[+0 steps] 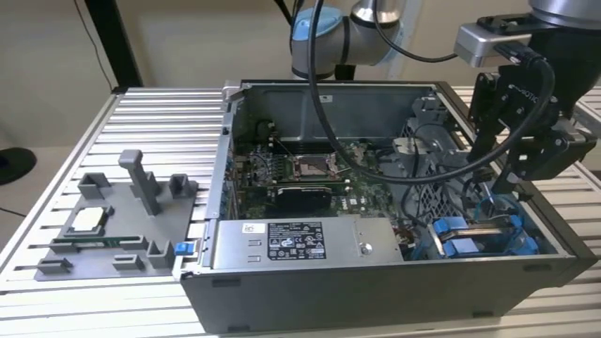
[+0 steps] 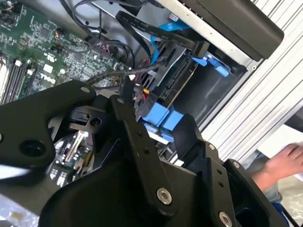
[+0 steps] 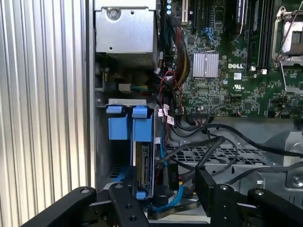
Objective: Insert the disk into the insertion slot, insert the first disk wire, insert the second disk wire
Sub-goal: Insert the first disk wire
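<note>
The disk stands edge-on inside the insertion slot, its blue carrier tabs showing at the bay's end. In the exterior view the blue carrier sits low in the case's front corner on that view's right. My gripper hangs open just above the disk's connector end, one finger on each side. Between the fingers lie a black plug and a thin blue wire, touched by neither finger. The second wrist view has the gripper straddling the blue tabs. The exterior view places the gripper above the bay.
The grey power-supply box fills the case's front left in the exterior view. Behind it lies the motherboard. Thick black cables cross beside the bay. A grey parts fixture sits on the slatted table. A person's hand rests outside the case.
</note>
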`<state>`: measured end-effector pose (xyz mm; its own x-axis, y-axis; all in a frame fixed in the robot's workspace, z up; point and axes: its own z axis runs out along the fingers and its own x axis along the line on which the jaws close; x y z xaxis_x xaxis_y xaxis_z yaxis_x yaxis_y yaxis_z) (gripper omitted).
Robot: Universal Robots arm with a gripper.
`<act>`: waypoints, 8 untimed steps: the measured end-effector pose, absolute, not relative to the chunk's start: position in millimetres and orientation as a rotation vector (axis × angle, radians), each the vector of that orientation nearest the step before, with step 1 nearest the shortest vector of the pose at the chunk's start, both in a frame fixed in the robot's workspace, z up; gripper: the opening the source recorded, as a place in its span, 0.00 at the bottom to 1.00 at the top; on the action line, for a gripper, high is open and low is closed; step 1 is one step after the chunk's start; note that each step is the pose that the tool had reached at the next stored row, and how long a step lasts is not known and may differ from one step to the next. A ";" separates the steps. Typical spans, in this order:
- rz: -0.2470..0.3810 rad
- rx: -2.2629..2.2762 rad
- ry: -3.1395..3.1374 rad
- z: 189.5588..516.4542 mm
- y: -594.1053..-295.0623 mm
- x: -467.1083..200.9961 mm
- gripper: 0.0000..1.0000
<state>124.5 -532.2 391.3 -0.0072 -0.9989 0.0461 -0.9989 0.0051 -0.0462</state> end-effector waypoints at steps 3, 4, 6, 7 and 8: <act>0.104 2.214 -2.226 391.5 -532.1 121.8 1.00; 0.103 2.214 -2.226 391.4 -532.2 120.6 1.00; 0.104 2.214 -2.227 391.4 -532.3 119.3 1.00; 0.105 2.214 -2.227 391.3 -532.3 119.1 1.00; 0.105 2.215 -2.227 391.3 -532.3 119.2 1.00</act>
<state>119.2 -532.3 391.3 -0.0065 -0.9989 0.0464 -0.9988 0.0042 -0.0484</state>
